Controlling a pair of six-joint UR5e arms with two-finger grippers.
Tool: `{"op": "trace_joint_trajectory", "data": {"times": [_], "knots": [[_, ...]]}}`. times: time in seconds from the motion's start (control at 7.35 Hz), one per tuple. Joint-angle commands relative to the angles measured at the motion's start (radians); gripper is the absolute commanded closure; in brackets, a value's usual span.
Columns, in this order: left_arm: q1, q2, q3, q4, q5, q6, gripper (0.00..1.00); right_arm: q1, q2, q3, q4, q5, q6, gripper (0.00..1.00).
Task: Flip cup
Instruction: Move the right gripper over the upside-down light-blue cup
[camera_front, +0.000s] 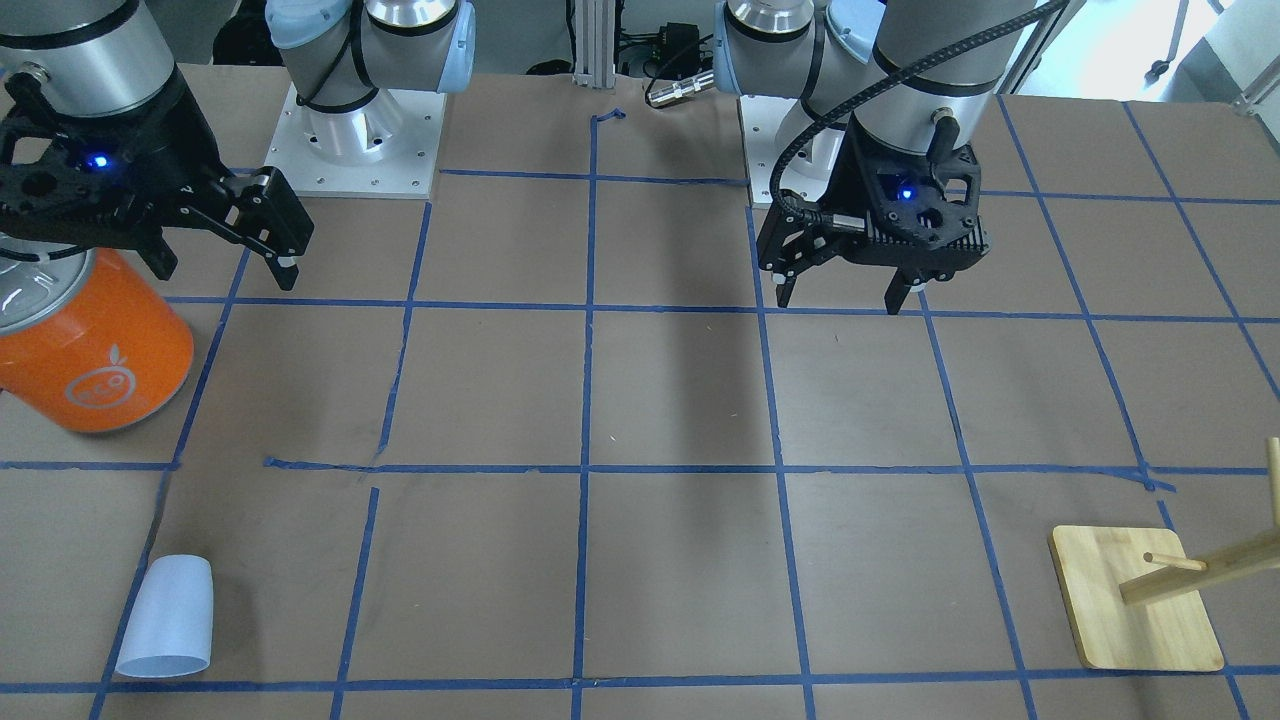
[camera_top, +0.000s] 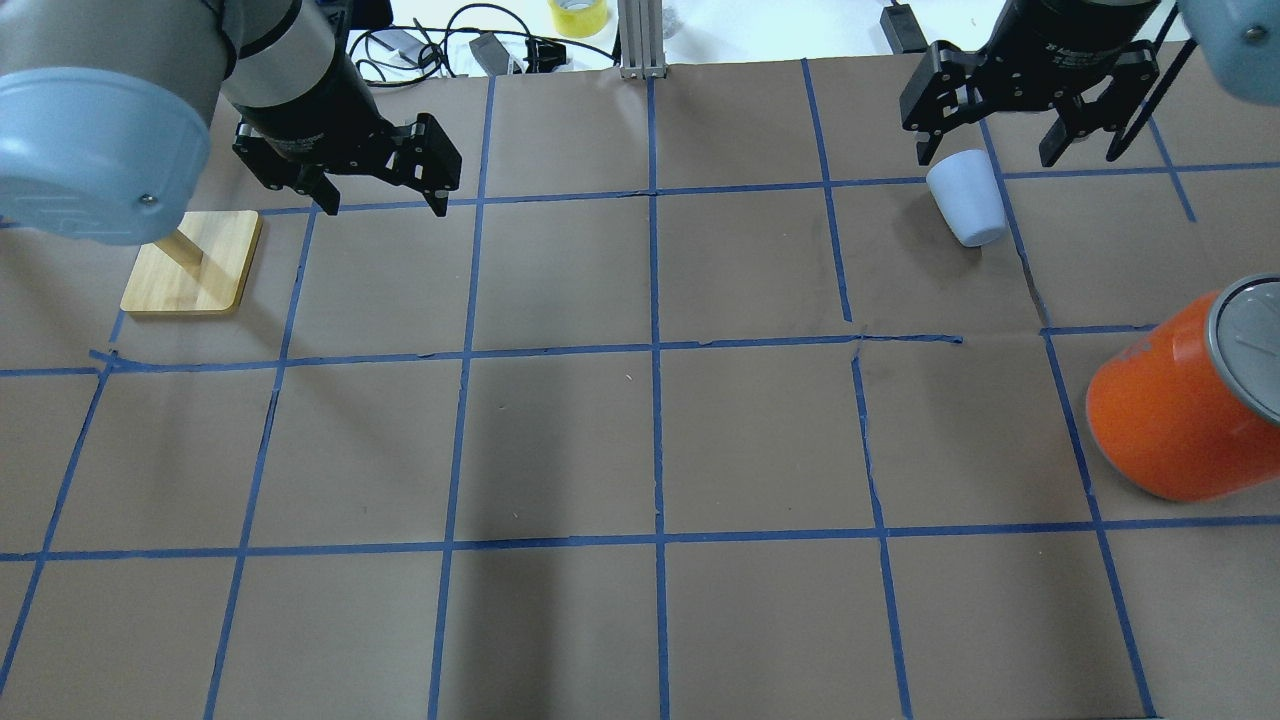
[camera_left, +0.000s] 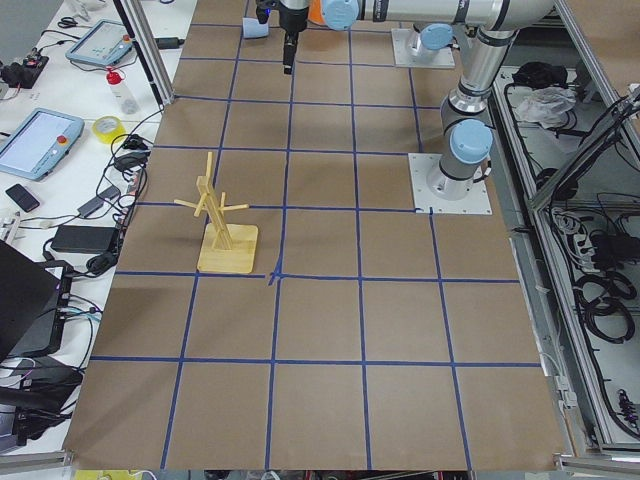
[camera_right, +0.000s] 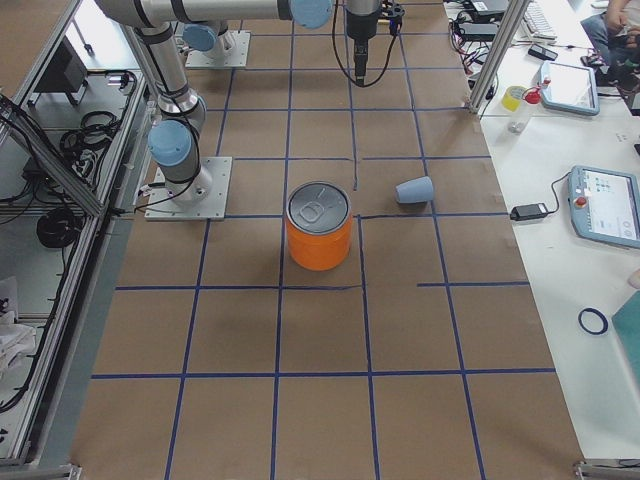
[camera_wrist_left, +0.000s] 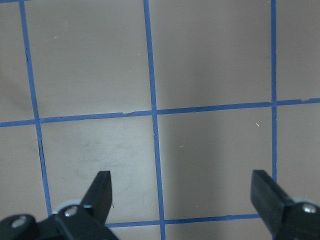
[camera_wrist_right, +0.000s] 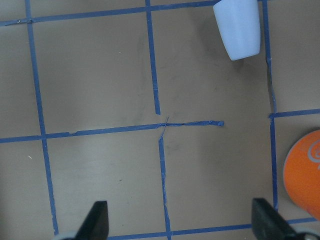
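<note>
The cup (camera_front: 165, 618) is pale blue-white and lies on its side on the brown table, rim toward the operators' edge. It also shows in the overhead view (camera_top: 968, 197), the right side view (camera_right: 415, 190) and at the top of the right wrist view (camera_wrist_right: 237, 27). My right gripper (camera_front: 225, 268) (camera_top: 990, 150) (camera_wrist_right: 180, 225) is open and empty, held high above the table, apart from the cup. My left gripper (camera_front: 845, 300) (camera_top: 383, 205) (camera_wrist_left: 182, 195) is open and empty over bare table on the other side.
A large orange can (camera_front: 95, 345) (camera_top: 1180, 410) (camera_wrist_right: 305, 170) with a silver top stands near the right arm, between its base and the cup. A wooden peg stand (camera_front: 1135, 600) (camera_top: 192, 262) (camera_left: 225, 225) stands on the left arm's side. Blue tape lines grid the table.
</note>
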Motion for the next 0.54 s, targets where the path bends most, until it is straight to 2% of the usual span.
{"op": "trace_joint_trajectory", "data": {"times": [0.0, 0.41], "knots": [[-0.001, 0.004, -0.015, 0.003, 0.003, 0.002, 0.0, 0.031, 0.004, -0.001, -0.007, -0.001, -0.007, 0.0], [-0.003, 0.004, -0.017, 0.002, 0.003, -0.001, 0.0, 0.033, -0.004, 0.014, -0.048, -0.019, 0.006, 0.0]]}}
